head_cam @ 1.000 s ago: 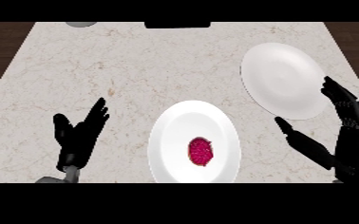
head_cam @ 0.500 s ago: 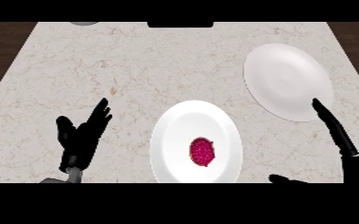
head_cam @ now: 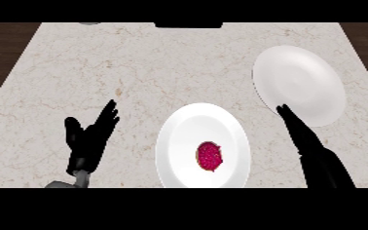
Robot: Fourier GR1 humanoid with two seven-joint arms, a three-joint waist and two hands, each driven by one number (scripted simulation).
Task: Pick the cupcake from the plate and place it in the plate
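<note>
While the cupcake (head_cam: pixel 210 156) sits untouched in the lower half of the near plate (head_cam: pixel 179 131), a pink-red round on white, no part of the task appears done. The near plate lies at the front of the marble-patterned desk (head_cam: pixel 144 63), between the two arms. The right robot hand (head_cam: pixel 296 129) reaches in from the lower right, its fingers straight and held together, pointing away from the robot; it holds nothing. Its fingertips overlap the lower left rim of the far plate (head_cam: pixel 298 78), which lies further back and to the right and carries nothing. That hand stands just beside the near plate's right edge, apart from the cupcake. The left robot hand (head_cam: pixel 90 139) rests open at the lower left, fingers up and spread, well apart from both plates. Everything is left to do, by this view: closing on the cupcake, lifting it off the near plate, carrying it across and setting it on the far plate. A dark object (head_cam: pixel 188 25) shows at the desk's back edge.
</note>
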